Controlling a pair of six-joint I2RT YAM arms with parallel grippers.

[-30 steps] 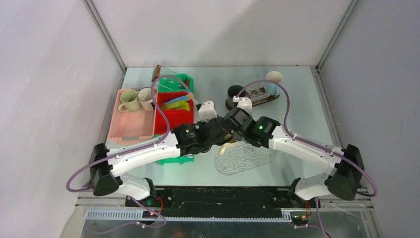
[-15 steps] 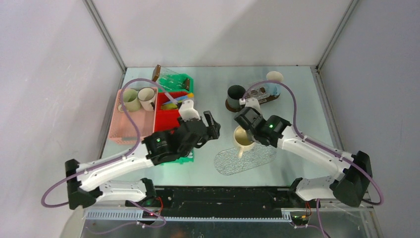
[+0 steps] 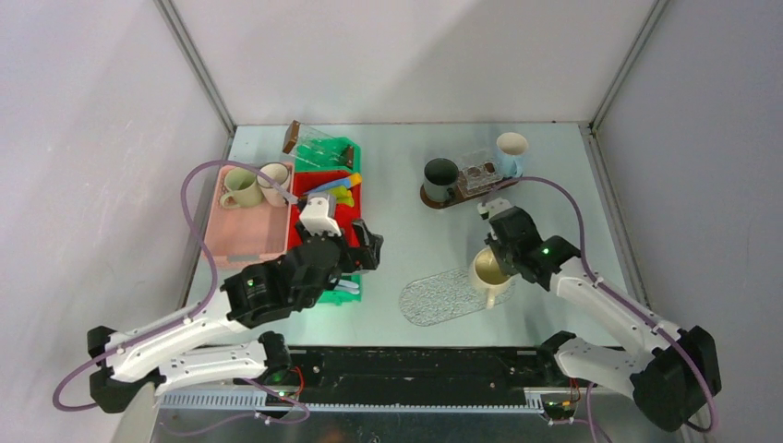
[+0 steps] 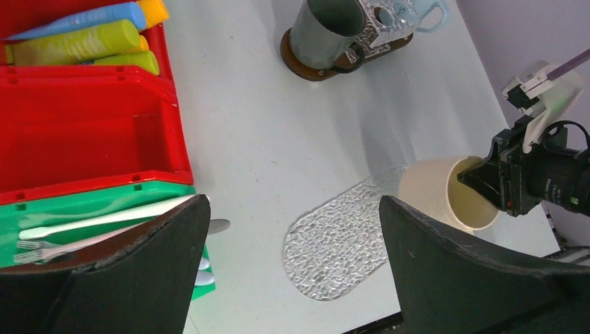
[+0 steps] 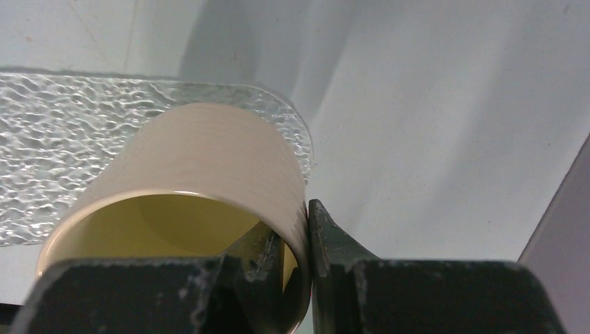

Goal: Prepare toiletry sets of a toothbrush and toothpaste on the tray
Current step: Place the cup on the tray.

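My right gripper (image 3: 500, 258) (image 5: 303, 233) is shut on the rim of a cream mug (image 3: 482, 273) (image 5: 209, 156), one finger inside and one outside. The mug hangs tilted over the right end of the clear textured tray (image 3: 439, 297) (image 4: 341, 240) (image 5: 62, 139). My left gripper (image 3: 362, 249) (image 4: 293, 203) stands wide open and empty, over the table between the bins and the tray. Toothpaste tubes (image 3: 336, 191) (image 4: 76, 43), yellow, blue and orange, lie in the red bin (image 3: 307, 233) (image 4: 83, 132). Pale forks and spoons (image 4: 104, 219) lie in the green bin (image 3: 343, 293).
A pink basket (image 3: 242, 235) at the left holds two mugs (image 3: 240, 190). At the back a brown tray (image 3: 459, 196) carries a dark mug (image 3: 440, 174) (image 4: 327, 28) and a pale blue mug (image 3: 511, 149). A clear box (image 3: 319, 143) lies tilted in the back green bin.
My left gripper let go of the cream mug, opened wide and drew back left toward the bins. My right gripper carried the mug right, to the tray's right end.
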